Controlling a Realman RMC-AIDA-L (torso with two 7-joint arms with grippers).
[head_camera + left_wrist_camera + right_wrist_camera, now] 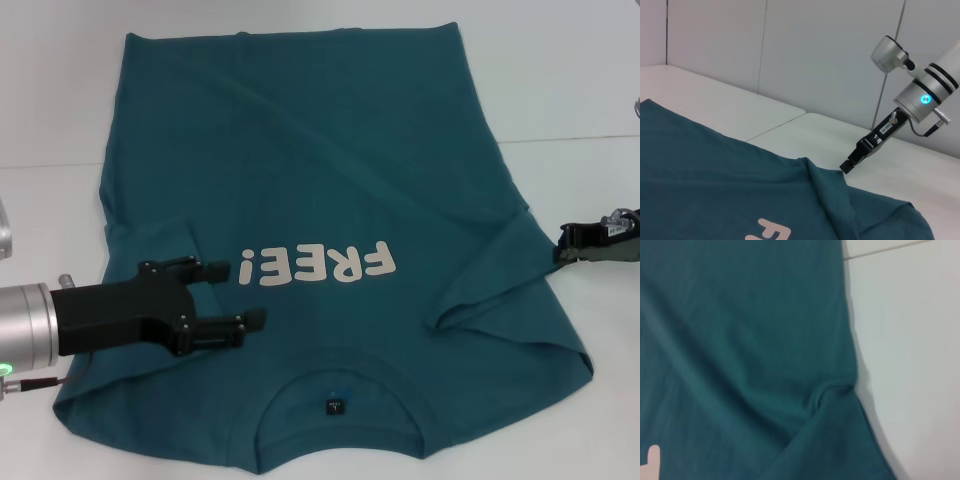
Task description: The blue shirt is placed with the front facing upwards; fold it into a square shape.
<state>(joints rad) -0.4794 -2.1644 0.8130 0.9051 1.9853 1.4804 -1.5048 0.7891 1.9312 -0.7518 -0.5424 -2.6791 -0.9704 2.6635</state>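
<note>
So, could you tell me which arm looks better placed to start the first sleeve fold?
Probably the left: the left gripper hangs open over the blue shirt beside its sleeve, while the right gripper sits at the cloth's edge.

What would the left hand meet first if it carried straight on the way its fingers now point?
The left hand, open above the blue shirt, points across the chest. It would probably pass over the white "FREE!" lettering first, meeting nothing solid. How high it rides above the cloth is unclear, so a finger could brush the fabric.
</note>
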